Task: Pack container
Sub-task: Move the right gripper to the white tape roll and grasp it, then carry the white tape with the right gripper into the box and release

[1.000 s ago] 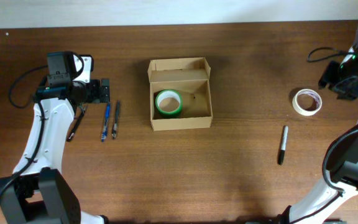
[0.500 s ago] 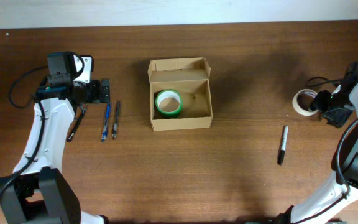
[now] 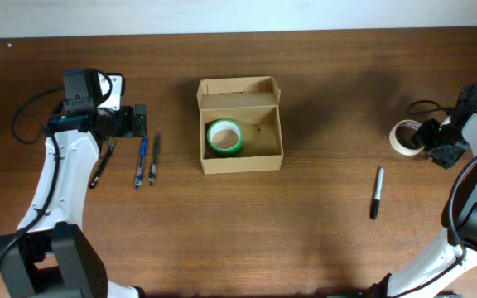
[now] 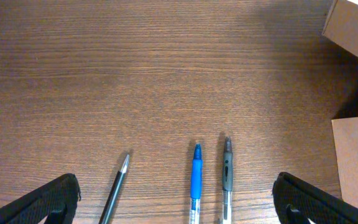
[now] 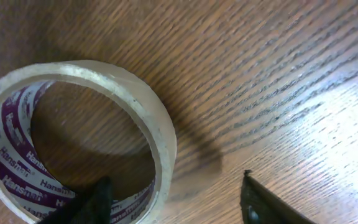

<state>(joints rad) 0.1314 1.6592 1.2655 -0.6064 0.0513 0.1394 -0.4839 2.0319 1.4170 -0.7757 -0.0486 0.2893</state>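
Observation:
The container is a tan cardboard box, open, with its flap lid folded back at the far side. A green tape roll lies inside it. A white tape roll with purple print lies at the far right. My right gripper is open at this roll. In the right wrist view one finger is inside the roll and the other outside, with the roll's wall between the jaws. My left gripper is open and empty above several pens, left of the box.
A black pen, a blue pen and a grey pen lie side by side between my left fingers. The box's corner shows at the right. A black marker lies in front of the white roll.
My right arm has come down from the far right edge to the white tape roll and set its open jaws over the roll's wall. The left arm has not moved.

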